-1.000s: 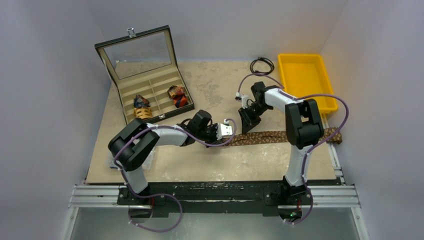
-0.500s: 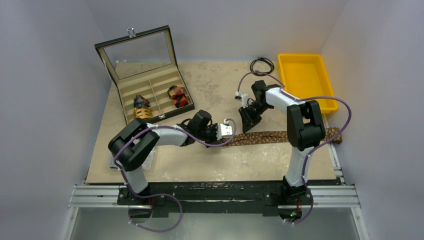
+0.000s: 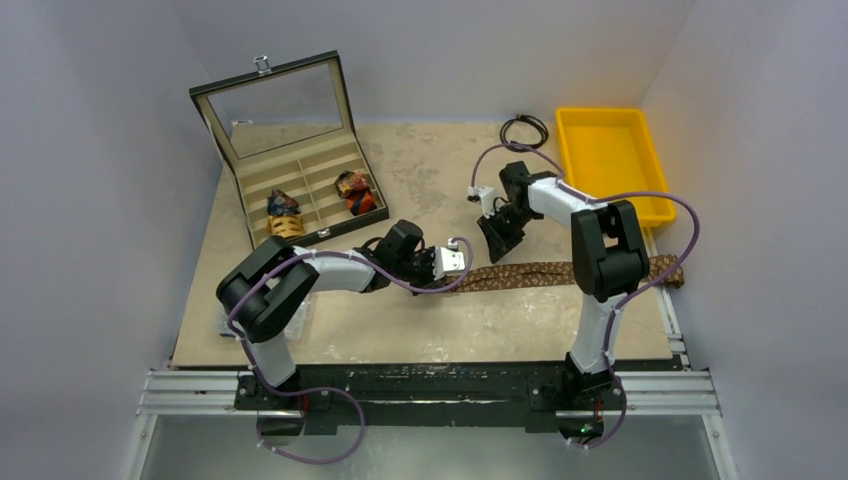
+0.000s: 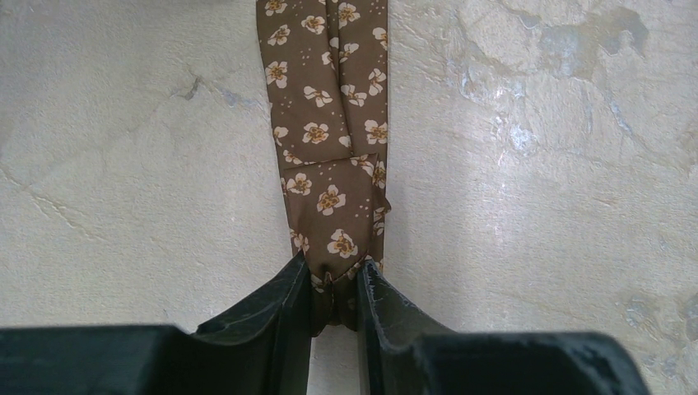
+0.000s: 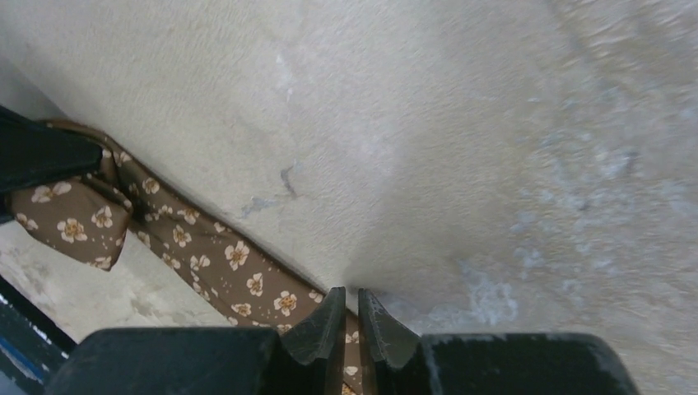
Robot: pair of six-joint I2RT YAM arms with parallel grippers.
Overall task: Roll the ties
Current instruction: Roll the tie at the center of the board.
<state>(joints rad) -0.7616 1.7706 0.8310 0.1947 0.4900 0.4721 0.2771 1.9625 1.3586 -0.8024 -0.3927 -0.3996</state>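
A brown tie [image 3: 540, 272] with small cream flowers lies stretched across the table, from its centre to the right edge. My left gripper [image 3: 462, 262] is shut on the tie's folded left end, and the left wrist view shows that fold [image 4: 333, 206] pinched between the fingertips of the left gripper [image 4: 333, 276]. My right gripper [image 3: 497, 238] hovers just behind the tie. In the right wrist view the right gripper [image 5: 351, 300] has its jaws almost together with nothing between them, and the tie [image 5: 206, 255] runs beneath. Four rolled ties [image 3: 284, 213] [image 3: 357, 192] sit in the case.
An open display case [image 3: 300, 160] with a glass lid stands at the back left. A yellow bin [image 3: 610, 160] is at the back right, with a black cable loop [image 3: 524, 129] beside it. The tie's wide end [image 3: 668, 268] reaches the table's right edge.
My right gripper has drawn back a little from the tie and its jaws have narrowed. The left gripper and the tie have not moved.
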